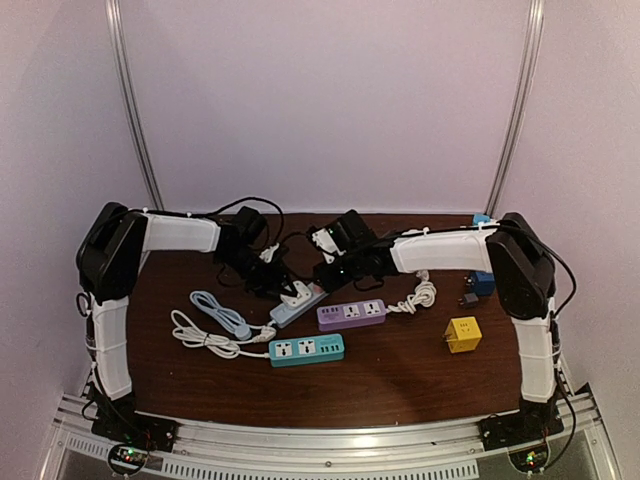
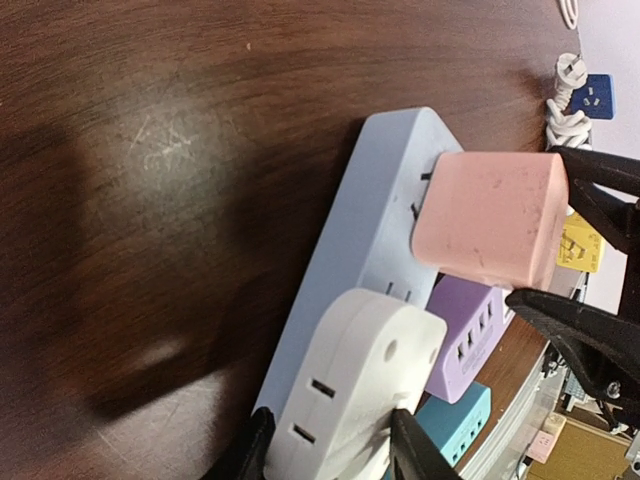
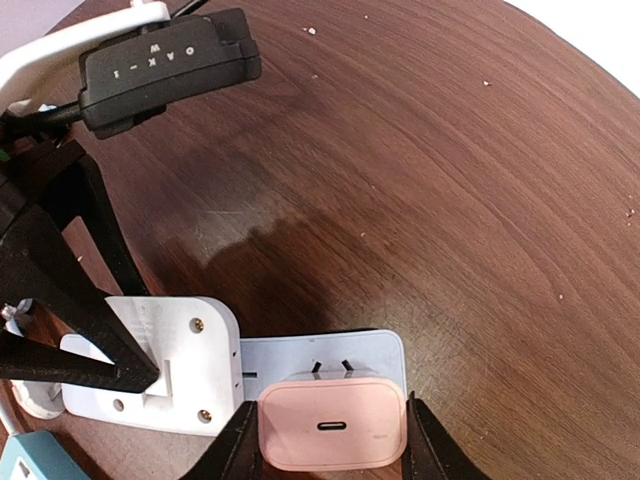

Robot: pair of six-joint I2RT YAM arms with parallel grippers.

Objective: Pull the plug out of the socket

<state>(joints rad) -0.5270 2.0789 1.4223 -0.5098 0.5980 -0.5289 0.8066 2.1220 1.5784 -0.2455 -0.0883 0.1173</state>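
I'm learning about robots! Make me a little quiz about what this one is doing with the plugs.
1. What colour is the charger that the right gripper is clamped on?
A) pink
B) green
C) black
2. True or false: the left gripper is open with nothing between its fingers.
3. Fill the gap: the charger's prongs point into the pale ____ power strip.

Key
1. A.
2. False. Its fingers are on either side of the white adapter.
3. blue
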